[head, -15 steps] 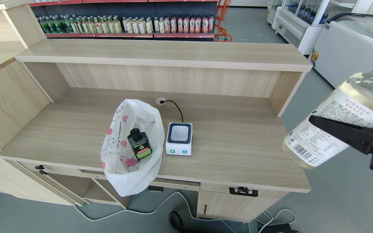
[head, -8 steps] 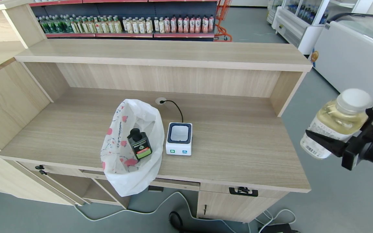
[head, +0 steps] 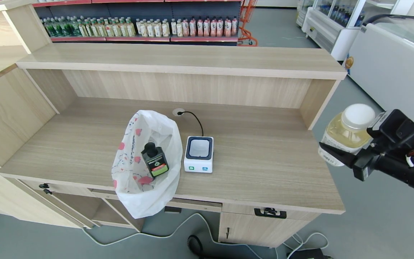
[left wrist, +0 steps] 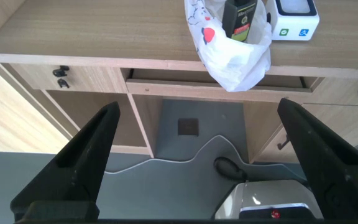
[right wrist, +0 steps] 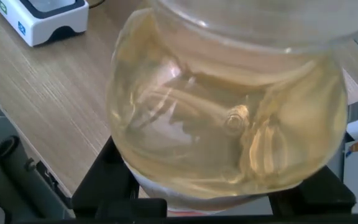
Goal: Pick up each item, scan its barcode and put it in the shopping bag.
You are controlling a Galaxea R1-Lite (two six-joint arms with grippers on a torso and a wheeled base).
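One pale yellow drink bottle (head: 343,135) was held pinched in the right gripper (head: 338,153), out past the right end of the counter (head: 264,162), white cap turned up. A second back it was seen tipped over, label and barcode shown to the head camera, looming big at the right edge. Since then it's been swung upright and brought leftward, nearer the counter's right end.

Shopping bag (head: 135,194) was left where it was, at the near-left of the counter and draped over the near edge, with a dark bottle (head: 154,160) kept inside it. Scanner (head: 199,154) was parked just right of the bag, unmoved too. Left gripper (left wrist: 199,106) was held with fingers spread wide, nothing between them, well above the counter top, on its near side.
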